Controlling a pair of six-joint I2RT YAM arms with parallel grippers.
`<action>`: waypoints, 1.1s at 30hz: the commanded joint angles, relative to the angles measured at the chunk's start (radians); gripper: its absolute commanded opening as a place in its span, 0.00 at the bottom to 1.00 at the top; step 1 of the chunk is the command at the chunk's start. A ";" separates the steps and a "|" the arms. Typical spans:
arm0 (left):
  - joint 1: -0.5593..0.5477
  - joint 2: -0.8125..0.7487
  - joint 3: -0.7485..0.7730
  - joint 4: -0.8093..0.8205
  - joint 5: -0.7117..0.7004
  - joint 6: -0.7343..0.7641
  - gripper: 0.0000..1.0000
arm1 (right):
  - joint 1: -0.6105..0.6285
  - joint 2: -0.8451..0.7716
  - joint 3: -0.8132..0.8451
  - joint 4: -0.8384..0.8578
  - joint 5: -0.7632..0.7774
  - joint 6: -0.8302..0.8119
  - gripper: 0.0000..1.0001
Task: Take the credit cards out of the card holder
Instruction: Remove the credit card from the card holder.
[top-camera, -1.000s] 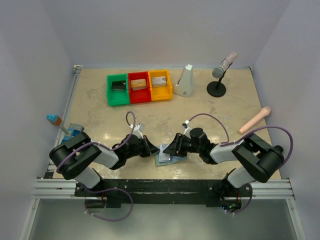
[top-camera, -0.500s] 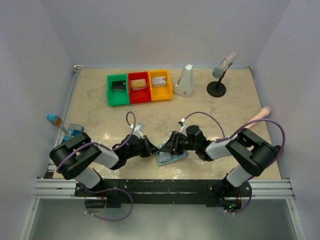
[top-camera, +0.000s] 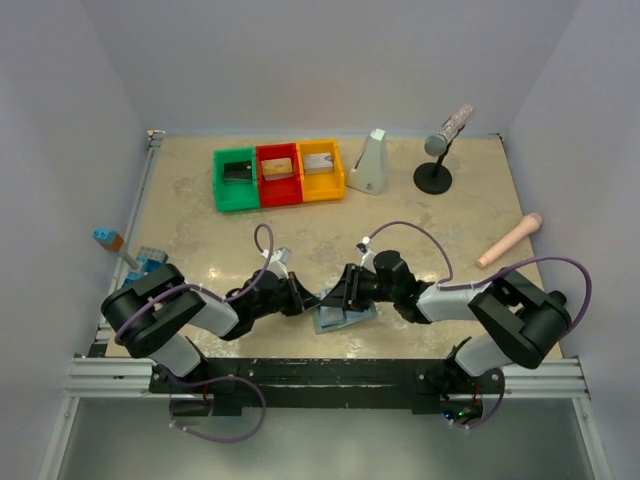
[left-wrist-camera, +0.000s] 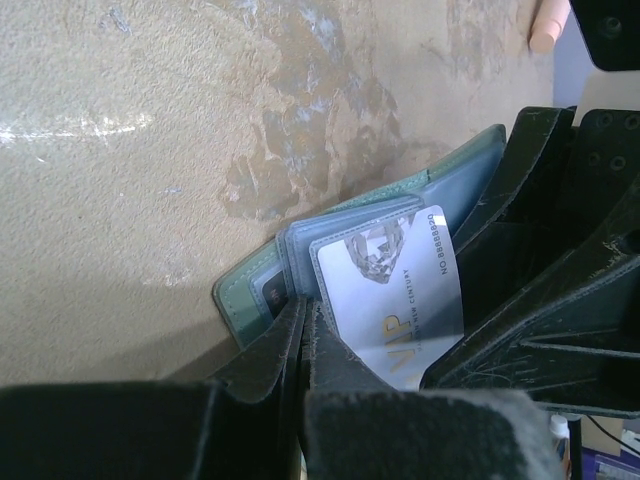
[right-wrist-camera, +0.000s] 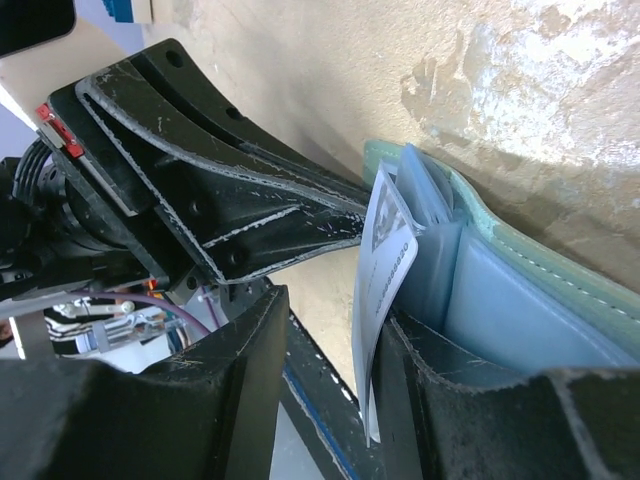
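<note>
- Seen from above, both grippers crowd over the card holder (top-camera: 345, 320) at the near middle of the table (top-camera: 200, 230). They hide its upper right part, and its left side, near edge and right corner show.
- The silver card (left-wrist-camera: 395, 300) sticks partway out of a pale blue pocket, its lower end cut off behind the fingers. A dark patch in the next pocket is too small to identify.
- Left gripper (left-wrist-camera: 303, 312): the fingers are pressed together at the holder's left side. Whether they pinch a flap cannot be told.
- Right gripper (right-wrist-camera: 335, 310): the fingers are spread. The silver card's edge stands between them, against one finger and with a gap to the other.
</note>
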 joint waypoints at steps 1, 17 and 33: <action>-0.023 0.057 -0.052 -0.228 -0.015 0.031 0.00 | 0.013 -0.050 0.022 0.042 -0.020 -0.025 0.40; -0.023 0.077 -0.063 -0.227 -0.027 0.023 0.00 | 0.011 -0.170 0.007 -0.098 0.030 -0.068 0.39; -0.023 0.052 -0.072 -0.227 -0.030 0.023 0.00 | 0.008 -0.246 -0.004 -0.222 0.086 -0.103 0.36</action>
